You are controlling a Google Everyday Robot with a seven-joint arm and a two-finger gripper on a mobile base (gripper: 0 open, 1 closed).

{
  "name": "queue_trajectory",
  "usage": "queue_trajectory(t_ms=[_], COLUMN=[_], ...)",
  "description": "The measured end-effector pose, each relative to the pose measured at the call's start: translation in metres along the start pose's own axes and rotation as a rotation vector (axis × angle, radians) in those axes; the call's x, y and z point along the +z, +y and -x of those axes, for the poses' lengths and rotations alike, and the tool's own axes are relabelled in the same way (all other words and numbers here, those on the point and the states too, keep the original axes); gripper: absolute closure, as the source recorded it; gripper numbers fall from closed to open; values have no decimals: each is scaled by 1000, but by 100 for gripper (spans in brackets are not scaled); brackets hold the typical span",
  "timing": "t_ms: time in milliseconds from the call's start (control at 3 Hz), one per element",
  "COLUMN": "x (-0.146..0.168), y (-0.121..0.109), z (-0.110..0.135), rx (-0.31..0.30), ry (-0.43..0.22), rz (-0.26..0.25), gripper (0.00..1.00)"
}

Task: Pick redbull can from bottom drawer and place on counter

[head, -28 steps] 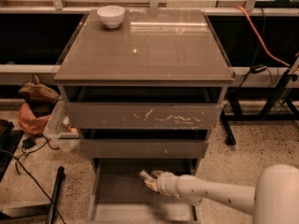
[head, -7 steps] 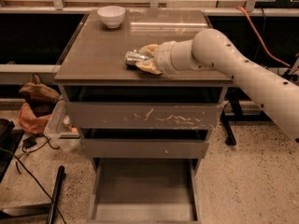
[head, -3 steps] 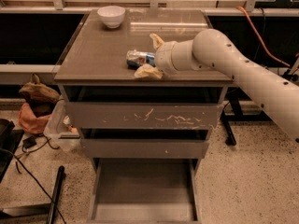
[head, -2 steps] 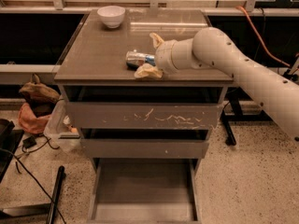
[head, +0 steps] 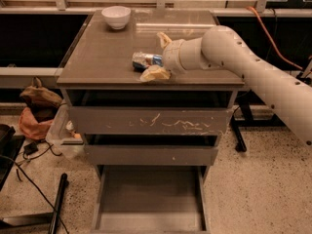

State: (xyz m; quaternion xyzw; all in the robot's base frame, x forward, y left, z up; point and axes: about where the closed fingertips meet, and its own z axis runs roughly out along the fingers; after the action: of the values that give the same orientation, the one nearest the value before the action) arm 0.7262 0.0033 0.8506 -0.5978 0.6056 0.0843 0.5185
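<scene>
Straddling the redbull can, the gripper hangs low over the counter near its front edge. Its 2 fingers are spread wide and clasp nothing, 1 behind the can and 1 in front. The can lies on its side on the slab between them. It looks light, stiff but thin-walled, shiny and slippery, and likely to roll, so a hold across the middle of its body seems best. Farther back sits the white bowl. Below, the bottom drawer stands pulled out.
</scene>
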Motion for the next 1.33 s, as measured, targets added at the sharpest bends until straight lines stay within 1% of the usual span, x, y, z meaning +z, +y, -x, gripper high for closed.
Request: queue_trajectory(t_ms=[333,667,1000,1333], x=[-43,-71,-71,-104], y=[-20,-31,-31,-64], z=[31,82,82,119], rx=[-42,-105,-105,-173], ry=[41,34,34,53], rz=[-62,-104,-104,-180], gripper=[0,0,0,0])
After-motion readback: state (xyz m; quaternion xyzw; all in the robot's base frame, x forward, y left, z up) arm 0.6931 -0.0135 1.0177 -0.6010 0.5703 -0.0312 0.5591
